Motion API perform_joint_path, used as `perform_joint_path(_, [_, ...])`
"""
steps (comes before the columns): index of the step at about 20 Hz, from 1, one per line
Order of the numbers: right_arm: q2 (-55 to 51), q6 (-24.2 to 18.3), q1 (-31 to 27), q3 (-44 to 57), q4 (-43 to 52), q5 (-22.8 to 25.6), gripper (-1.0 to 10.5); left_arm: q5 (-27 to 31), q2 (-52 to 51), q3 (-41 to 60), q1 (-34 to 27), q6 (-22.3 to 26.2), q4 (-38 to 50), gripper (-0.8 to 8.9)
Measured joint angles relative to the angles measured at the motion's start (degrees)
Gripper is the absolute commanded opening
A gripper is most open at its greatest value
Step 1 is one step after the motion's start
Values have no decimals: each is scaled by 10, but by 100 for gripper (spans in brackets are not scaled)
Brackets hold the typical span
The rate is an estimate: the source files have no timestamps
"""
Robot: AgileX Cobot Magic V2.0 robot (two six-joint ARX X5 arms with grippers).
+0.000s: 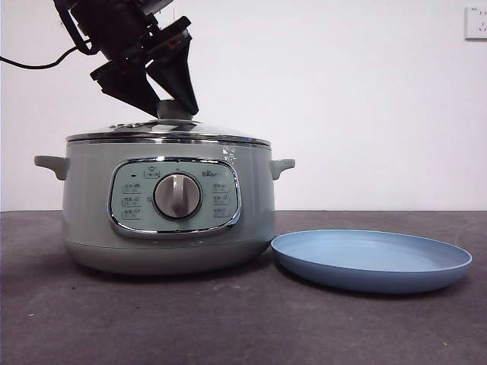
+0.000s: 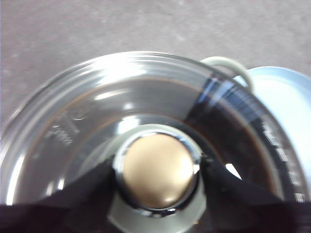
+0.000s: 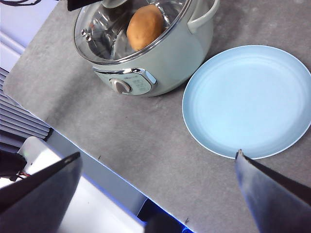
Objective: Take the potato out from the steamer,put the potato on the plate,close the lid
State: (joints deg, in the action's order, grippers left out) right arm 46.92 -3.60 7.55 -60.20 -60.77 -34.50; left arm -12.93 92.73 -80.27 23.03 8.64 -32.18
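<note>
The sage-green steamer [image 1: 91,198] stands left of centre with its glass lid [image 1: 217,132] resting on it. My left gripper [image 1: 173,105] comes down from the upper left, its jaws pressed against both sides of the lid's knob [image 2: 158,170]. In the right wrist view the brown potato [image 3: 145,26] shows through the lid [image 3: 97,29], inside the steamer [image 3: 165,58]. The empty light-blue plate [image 1: 373,258] lies just right of the pot. My right gripper [image 3: 158,154] is open and empty, high above the table near the plate [image 3: 250,99].
The dark grey table's front edge [image 3: 97,160] runs below the right gripper, with white and grey equipment beyond it. A wall socket [image 1: 475,23] sits at the upper right. A black cable [image 1: 30,65] trails from the left arm.
</note>
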Motion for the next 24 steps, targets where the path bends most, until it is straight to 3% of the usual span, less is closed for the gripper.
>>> perform_joint_path(4, [0, 2, 0, 0, 0, 0, 660, 2, 0, -1, 0, 3, -1, -13])
perform_joint_path(15, [0, 18, 0, 0, 27, 0, 658, 1, -9, -25, -1, 3, -32, -9])
perform_joint_path(20, [15, 39, 4, 0, 56, 0, 658, 0, -57, -83, -11, 2, -95, -9])
perform_joint_path(24, [59, 72, 50, 0, 122, 0, 657, 0, -125, -108, -40, -3, -162, -9])
